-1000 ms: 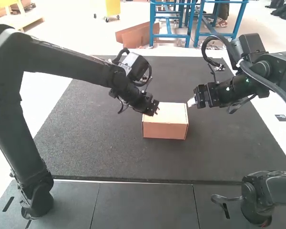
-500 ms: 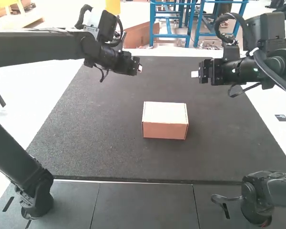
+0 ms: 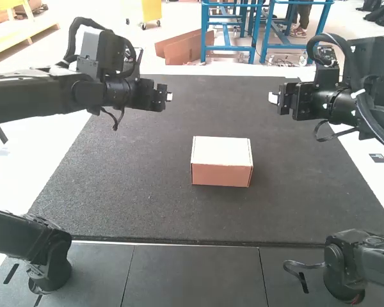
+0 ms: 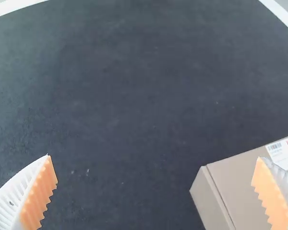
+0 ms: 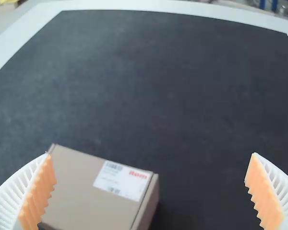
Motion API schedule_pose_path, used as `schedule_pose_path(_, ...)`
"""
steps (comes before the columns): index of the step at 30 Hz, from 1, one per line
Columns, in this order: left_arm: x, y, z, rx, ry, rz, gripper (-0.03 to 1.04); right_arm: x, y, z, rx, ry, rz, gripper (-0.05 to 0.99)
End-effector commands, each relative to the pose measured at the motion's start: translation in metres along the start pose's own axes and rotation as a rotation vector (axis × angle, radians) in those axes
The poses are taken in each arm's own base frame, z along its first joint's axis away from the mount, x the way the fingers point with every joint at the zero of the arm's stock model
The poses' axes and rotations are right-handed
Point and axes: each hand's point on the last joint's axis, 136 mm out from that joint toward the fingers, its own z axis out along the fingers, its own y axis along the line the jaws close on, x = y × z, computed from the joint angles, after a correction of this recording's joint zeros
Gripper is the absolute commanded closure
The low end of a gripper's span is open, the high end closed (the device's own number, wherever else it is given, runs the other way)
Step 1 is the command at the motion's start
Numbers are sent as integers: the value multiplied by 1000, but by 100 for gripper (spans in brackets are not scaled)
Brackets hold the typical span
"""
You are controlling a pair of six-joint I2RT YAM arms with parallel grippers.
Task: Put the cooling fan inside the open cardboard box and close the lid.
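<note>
A small cardboard box (image 3: 221, 160) sits in the middle of the black mat with its lid shut; the left wrist view catches one corner of the box (image 4: 235, 191) and the right wrist view its labelled top (image 5: 98, 189). My left gripper (image 3: 165, 97) hangs high above the mat, up and to the left of the box, fingers open and empty (image 4: 36, 191). Up and to the right of the box, my right gripper (image 3: 274, 98) is also raised, open, with nothing between its fingers (image 5: 264, 191).
The black mat (image 3: 128, 179) covers the table, with a white surface around it. A seam runs across the front of the table (image 3: 198, 243). A small dark tag (image 3: 377, 157) lies on the white surface at the right.
Both grippers have lifted off the box and drawn apart, the left one up and to the left, the right one up and to the right. The box has stayed put.
</note>
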Motion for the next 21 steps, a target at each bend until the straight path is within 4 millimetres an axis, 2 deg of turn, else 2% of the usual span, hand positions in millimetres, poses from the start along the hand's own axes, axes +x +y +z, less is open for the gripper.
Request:
schedule_pose_path(1, -9, 23, -19, -62, -84, -23, 5, -10, -11, -9, 52, -63, -1, 3)
schedule_pose_path(7, -9, 49, -44, -130, -231, -59, 5, -4, -22, -15, 91, -112, 8, 3)
schedule_pose_path(14, -1, 55, -74, -140, -381, -72, 6, 12, -30, -19, 126, -146, 14, 3)
schedule_pose_path(21, 17, 61, -92, -163, -446, -41, 5, 23, -37, -27, 168, -206, 18, 3)
